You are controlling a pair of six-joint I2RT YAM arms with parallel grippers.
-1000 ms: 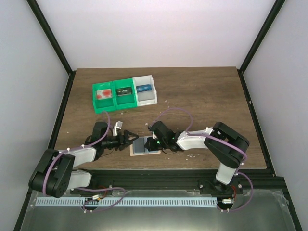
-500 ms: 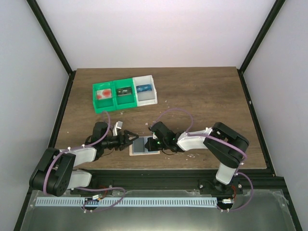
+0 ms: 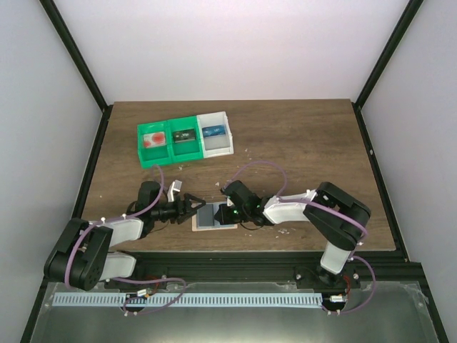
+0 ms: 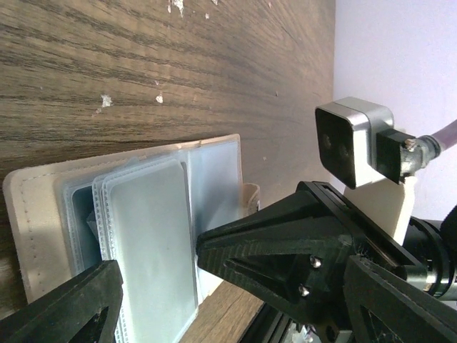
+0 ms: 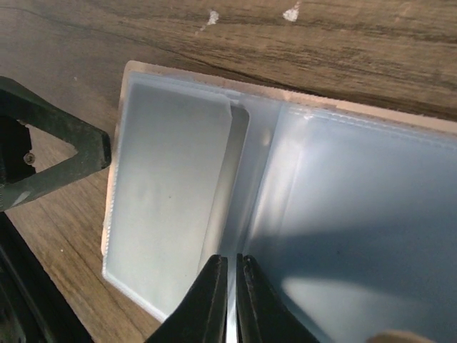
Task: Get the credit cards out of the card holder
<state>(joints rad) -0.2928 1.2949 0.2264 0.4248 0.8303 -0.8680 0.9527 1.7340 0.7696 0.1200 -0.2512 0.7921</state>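
Essentially, nothing shifts over the last second. The right claw (image 5: 230,263) stays clenched on a pocket panel of the card holder (image 3: 212,222), which lies at the desk's (image 3: 300,143) near edge. The left claw (image 3: 191,205) waits released beside it. The credit cards (image 3: 185,135) lie in the trays (image 3: 170,158) and the pockets look empty, so extraction appears complete.

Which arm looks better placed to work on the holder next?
Probably the right. The right gripper sits over the holder's middle fold, fingertips nearly shut at a pocket edge. The left gripper is open, one fingertip at the holder's side, seemingly just bracing it.
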